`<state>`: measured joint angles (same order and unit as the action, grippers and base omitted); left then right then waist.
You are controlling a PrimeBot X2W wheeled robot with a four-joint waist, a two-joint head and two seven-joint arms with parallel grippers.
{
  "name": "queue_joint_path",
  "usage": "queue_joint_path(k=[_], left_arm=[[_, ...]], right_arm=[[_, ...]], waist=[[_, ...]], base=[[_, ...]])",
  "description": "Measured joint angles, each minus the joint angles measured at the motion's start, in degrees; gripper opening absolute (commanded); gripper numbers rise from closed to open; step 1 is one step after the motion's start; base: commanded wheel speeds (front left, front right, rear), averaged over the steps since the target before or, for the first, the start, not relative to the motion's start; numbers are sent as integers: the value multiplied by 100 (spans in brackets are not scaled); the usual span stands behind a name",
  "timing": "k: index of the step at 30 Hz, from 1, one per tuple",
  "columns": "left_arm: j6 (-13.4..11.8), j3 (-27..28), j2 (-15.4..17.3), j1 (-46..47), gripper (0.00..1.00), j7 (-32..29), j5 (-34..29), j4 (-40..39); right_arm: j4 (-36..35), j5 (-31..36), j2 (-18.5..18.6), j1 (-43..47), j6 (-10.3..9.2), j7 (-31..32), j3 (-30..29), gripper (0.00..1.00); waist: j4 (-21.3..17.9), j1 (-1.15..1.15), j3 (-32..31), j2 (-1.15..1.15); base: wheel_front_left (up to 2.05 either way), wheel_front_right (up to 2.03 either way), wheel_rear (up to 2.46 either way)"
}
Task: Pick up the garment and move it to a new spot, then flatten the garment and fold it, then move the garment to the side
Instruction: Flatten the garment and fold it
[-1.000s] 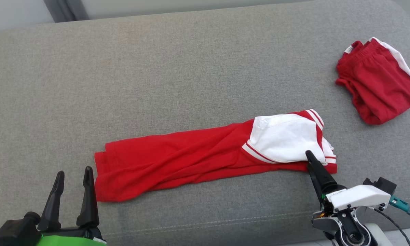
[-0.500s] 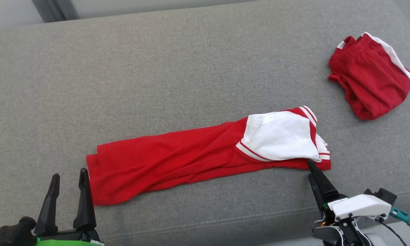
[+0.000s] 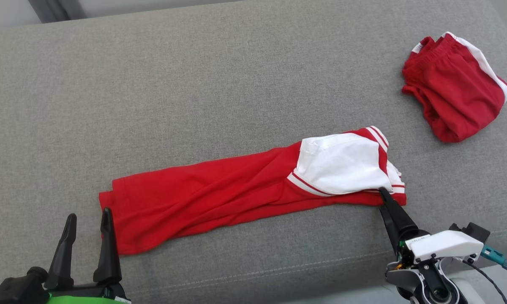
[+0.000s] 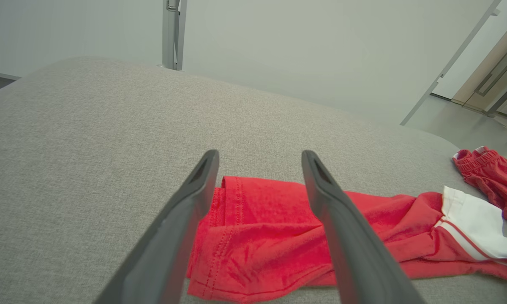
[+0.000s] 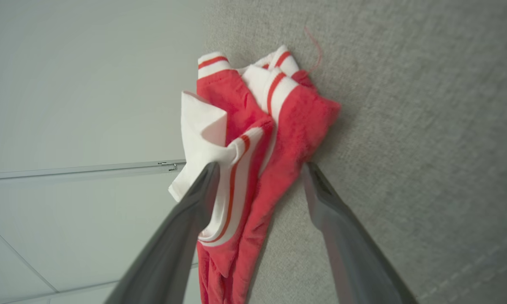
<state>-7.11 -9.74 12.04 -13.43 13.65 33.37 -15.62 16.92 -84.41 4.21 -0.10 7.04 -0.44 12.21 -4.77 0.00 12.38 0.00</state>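
Observation:
The garment (image 3: 219, 198), a red shirt with a white, red-striped part at its right end, lies in a long band across the grey couch cushion (image 3: 194, 84). My left gripper (image 3: 88, 214) is open just in front of its left hem end. In the left wrist view the left gripper (image 4: 260, 156) has its fingers apart above the red hem (image 4: 270, 236). My right gripper (image 3: 382, 194) is turned on its side at the garment's right end. The right wrist view shows the right gripper (image 5: 260, 166) open, with the bunched red and white cloth (image 5: 245, 126) between its fingers.
A second piece, red shorts with a white side stripe (image 3: 454, 84), lies crumpled at the cushion's far right, also seen as red shorts (image 4: 490, 177) from the left wrist. The cushion's front seam (image 3: 257, 274) runs just before both grippers. A wall stands behind.
The head camera has shifted, so the whole picture moved a little. The right gripper's tip drew back off the white part to the garment's near edge. Both grippers stay open.

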Motion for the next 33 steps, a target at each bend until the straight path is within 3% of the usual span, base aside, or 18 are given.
queue_joint_path(k=[33], left_arm=[[-1, -25, -208, 2, 100, -159, -238, -77]], right_arm=[[341, -218, 114, -291, 2, 32, 78, 100]], waist=[[133, 0, 81, 0]], base=[[0, 0, 0]])
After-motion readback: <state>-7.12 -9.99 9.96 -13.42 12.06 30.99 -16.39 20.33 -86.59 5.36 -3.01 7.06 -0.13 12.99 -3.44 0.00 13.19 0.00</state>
